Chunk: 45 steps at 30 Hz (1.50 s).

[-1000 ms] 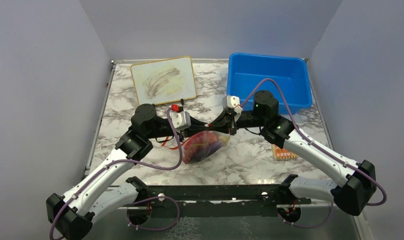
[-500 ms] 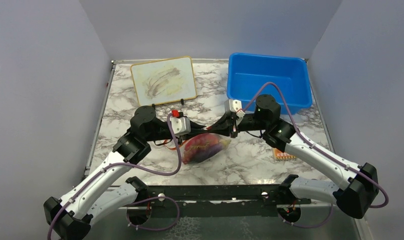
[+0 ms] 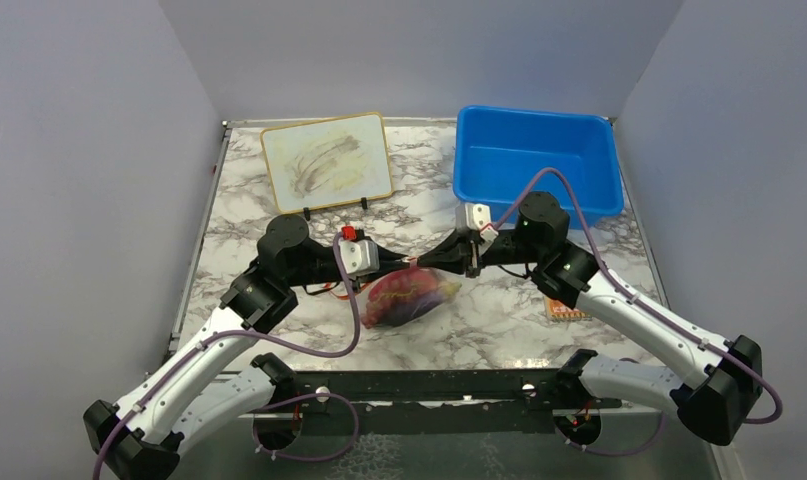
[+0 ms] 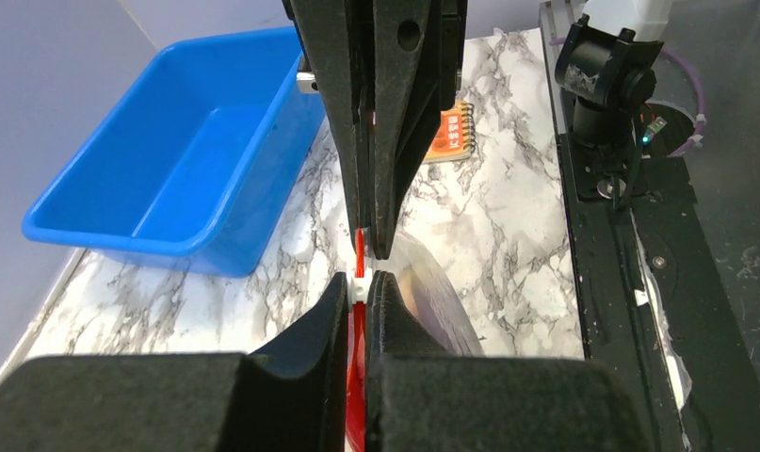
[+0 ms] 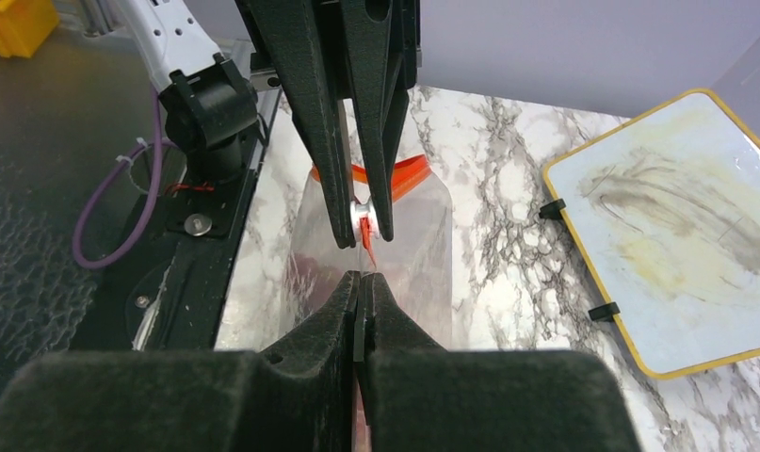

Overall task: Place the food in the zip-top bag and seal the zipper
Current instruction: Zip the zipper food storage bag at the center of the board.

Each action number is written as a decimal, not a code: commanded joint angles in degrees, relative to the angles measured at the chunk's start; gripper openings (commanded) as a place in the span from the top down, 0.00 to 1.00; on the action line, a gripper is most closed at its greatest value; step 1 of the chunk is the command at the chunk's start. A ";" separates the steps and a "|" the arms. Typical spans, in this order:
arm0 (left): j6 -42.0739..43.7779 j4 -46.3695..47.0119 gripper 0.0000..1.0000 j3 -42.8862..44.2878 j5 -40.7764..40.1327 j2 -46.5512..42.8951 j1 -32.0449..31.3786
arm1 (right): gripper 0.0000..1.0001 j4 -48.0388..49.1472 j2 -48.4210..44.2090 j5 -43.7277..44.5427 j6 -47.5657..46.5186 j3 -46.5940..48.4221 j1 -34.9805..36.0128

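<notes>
At the bottom centre of the left wrist view, left gripper (image 4: 361, 282): the jaws are closed to a thin slit, and the zipper (image 4: 360, 247) is pinched between them, at a small white piece on the strip.
Right gripper (image 5: 360, 279): the jaws are pressed together on the same orange-red strip, tip to tip with the left gripper and just beside it.
Zipper: it is stretched between the two pairs of fingertips; whether it is fully sealed cannot be told.
Zip-top bag (image 3: 411, 296): it is seen at the centre of the top view, hanging under the two grippers, with its lower part clear of the table (image 3: 499, 312).
Food (image 3: 399, 288): dark red and purple shapes are seen inside the bag; single pieces cannot be distinguished.
Orange card (image 3: 564, 309): it is laid flat at the right of the bag, partly covered by the right arm.
Blue bin (image 3: 535, 113): it is placed at the upper right.
Board (image 3: 326, 160): a smeared white board with a yellow rim is placed at the upper left.
</notes>
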 commanded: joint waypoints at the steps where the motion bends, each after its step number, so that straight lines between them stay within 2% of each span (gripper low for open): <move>1: 0.13 -2.37 1.00 -0.12 -0.40 -0.73 0.25 | 0.99 -0.34 -0.73 -0.38 -1.19 0.13 -0.32; 3: -0.95 -1.38 1.00 0.61 1.29 -0.43 0.27 | 0.95 -0.76 0.70 -2.03 -0.64 0.63 -0.39; 5: -1.92 0.23 1.00 1.05 2.52 -0.17 0.25 | 0.69 -1.33 2.66 -3.78 0.10 2.06 -0.28; 6: -2.19 0.73 1.00 1.12 2.84 -0.03 0.27 | 0.61 -1.68 3.39 -4.22 0.11 2.56 -0.24; 8: -2.31 1.39 1.00 1.29 3.03 0.21 0.20 | 0.51 -1.70 4.43 -4.71 -0.35 3.07 -0.08; 10: -2.30 1.51 1.00 1.39 3.35 0.59 0.27 | 0.46 -0.85 4.95 -4.58 -0.93 3.00 0.31; 14: -2.82 1.79 1.00 1.39 4.51 1.22 0.25 | 0.45 -0.06 8.06 -2.99 -0.89 4.10 1.01; 16: -3.11 2.04 1.00 1.32 4.59 1.27 0.25 | 0.48 0.51 9.42 -2.27 -0.76 4.58 1.44; 18: -3.15 2.14 1.00 1.02 4.28 1.05 0.27 | 0.56 2.81 10.00 -0.99 0.26 4.16 1.68; 19: -3.19 2.08 1.00 0.73 3.90 0.94 0.25 | 0.67 3.78 10.08 -0.35 0.58 3.93 1.70; 21: -2.67 1.20 1.00 0.21 2.67 0.49 0.27 | 0.97 4.86 9.43 2.18 0.84 3.59 1.70; 25: 1.11 -4.30 1.00 0.02 -1.76 0.21 0.33 | 0.99 8.32 4.91 5.41 1.81 1.15 1.70; 29: 3.64 -7.89 1.00 0.35 -4.82 0.51 0.36 | 0.99 11.91 -0.05 4.95 1.56 -2.48 1.70; 36: 3.97 -8.25 1.00 -0.67 -6.35 0.32 0.36 | 0.99 12.00 -2.29 2.63 1.40 -4.52 1.70; 45: 4.12 -9.74 1.00 -0.89 -6.43 0.01 0.33 | 0.99 9.51 -5.26 3.73 -0.21 -4.29 1.62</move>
